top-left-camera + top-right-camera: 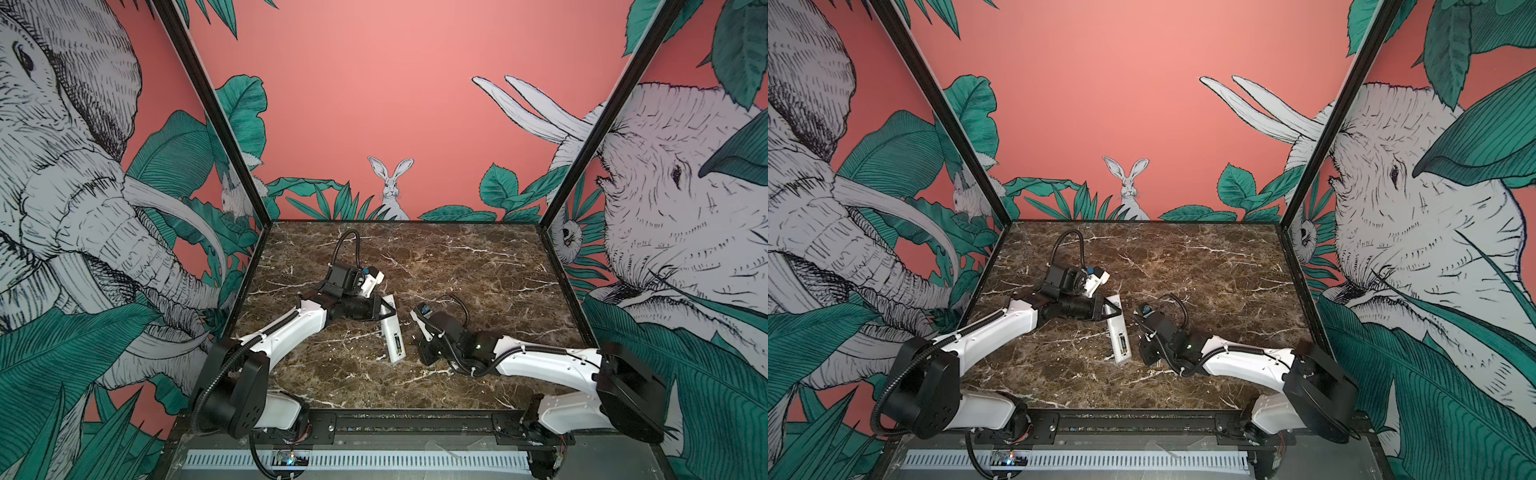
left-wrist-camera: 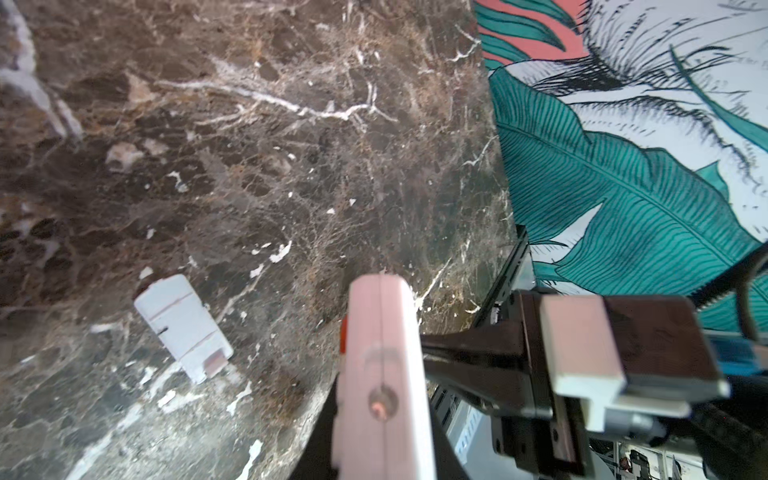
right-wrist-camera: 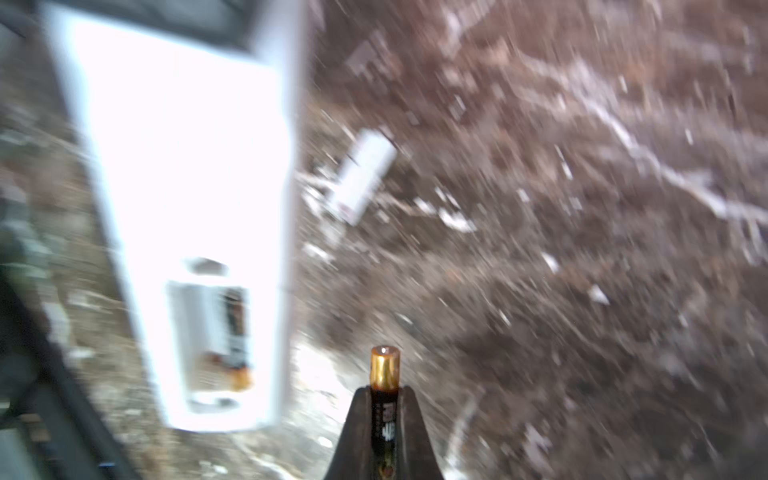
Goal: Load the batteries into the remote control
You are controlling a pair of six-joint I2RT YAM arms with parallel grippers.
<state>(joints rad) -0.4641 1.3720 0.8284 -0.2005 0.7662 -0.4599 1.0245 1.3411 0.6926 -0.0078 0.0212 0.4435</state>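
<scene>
Two batteries, is that the count?

Two. The first battery (image 3: 235, 332) lies in the open bay at the near end of the remote control (image 1: 390, 332), lower centre of both top views. The second battery (image 3: 384, 370) is clamped between the right fingers (image 3: 355, 436), gold cap poking out, at the bottom of the blurred right wrist view.

And the rest?

One remote, back side up, held above the marble surface (image 1: 478, 270). One white cover (image 2: 183, 326) lies flat near it, apart from it. Two arms.

How do the arms sit?

Left arm (image 1: 291, 328) runs in from the lower left, wrist bent so the left fingers (image 2: 469, 361) cross rightward and grip the remote's far half by its edges. Right arm (image 1: 540, 361) stretches low from the lower right, wrist just right of the bay, its battery beside the remote, not touching it.
</scene>
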